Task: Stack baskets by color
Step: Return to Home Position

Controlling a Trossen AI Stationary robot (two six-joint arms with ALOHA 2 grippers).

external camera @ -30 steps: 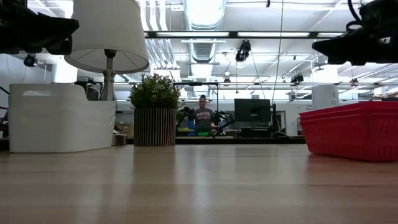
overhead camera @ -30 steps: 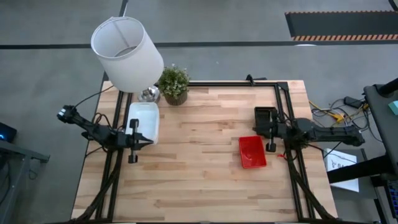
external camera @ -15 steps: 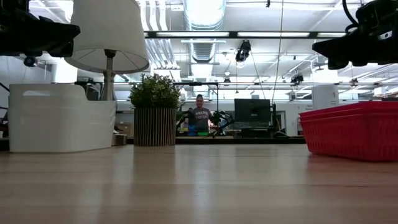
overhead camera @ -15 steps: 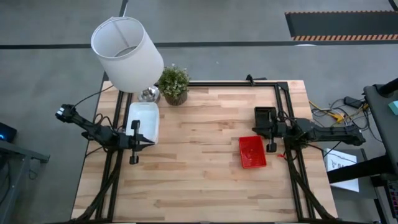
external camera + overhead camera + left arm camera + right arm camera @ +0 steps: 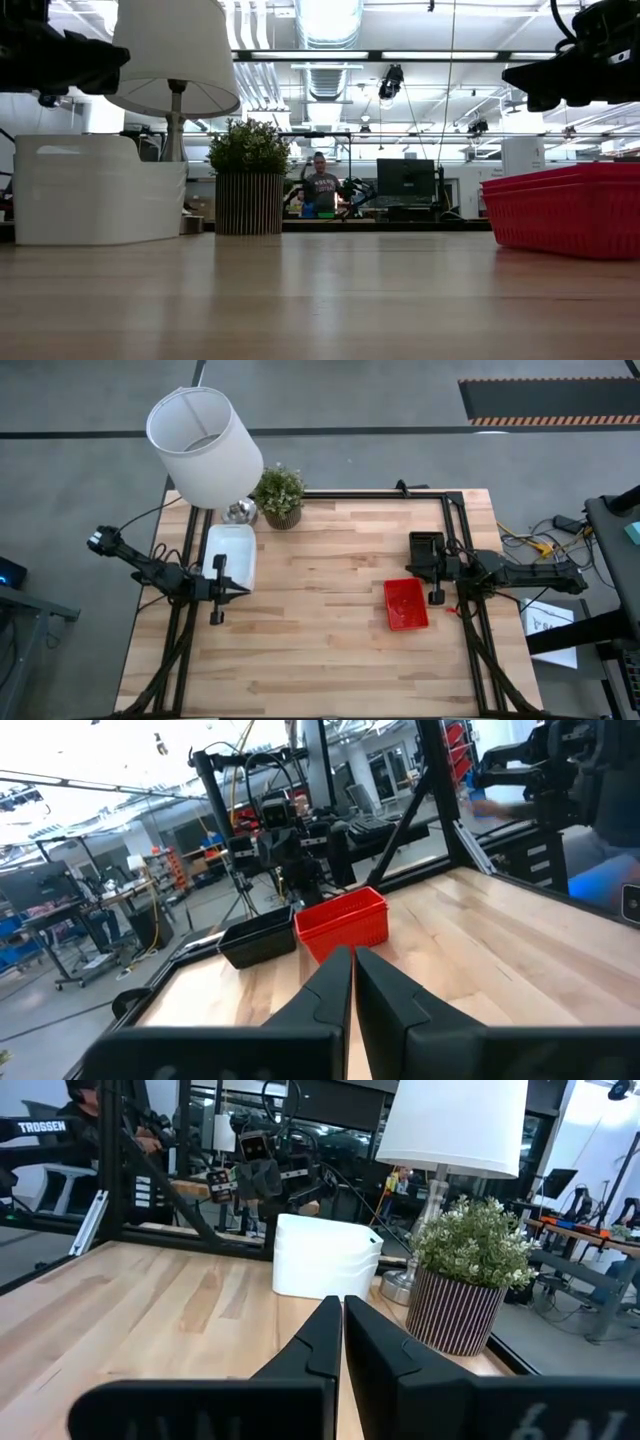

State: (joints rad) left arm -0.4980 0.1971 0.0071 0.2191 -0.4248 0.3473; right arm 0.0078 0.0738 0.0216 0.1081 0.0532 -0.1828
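Observation:
Nested white baskets [image 5: 230, 554] rest on their bottom on the table's left side, in front of the lamp; the right wrist view shows the white baskets [image 5: 325, 1258] too. Nested red mesh baskets [image 5: 405, 604] sit at the right, with the black baskets [image 5: 426, 544] just behind them. Both also show in the left wrist view as the red baskets [image 5: 342, 921] and the black baskets [image 5: 258, 936]. My left gripper [image 5: 243, 591] hovers shut by the white baskets' near right corner. My right gripper [image 5: 409, 567] hovers shut beside the black baskets. Neither holds anything.
A white lamp [image 5: 205, 445] and a potted plant [image 5: 279, 494] stand at the table's far left. A black frame rail [image 5: 380, 494] runs along the far and side edges. Bare wooden tabletop [image 5: 320, 630] lies between the two arms and toward the near edge.
My right gripper has rolled a little about its own pointing line and stays where it was, shut. The baskets have not moved.

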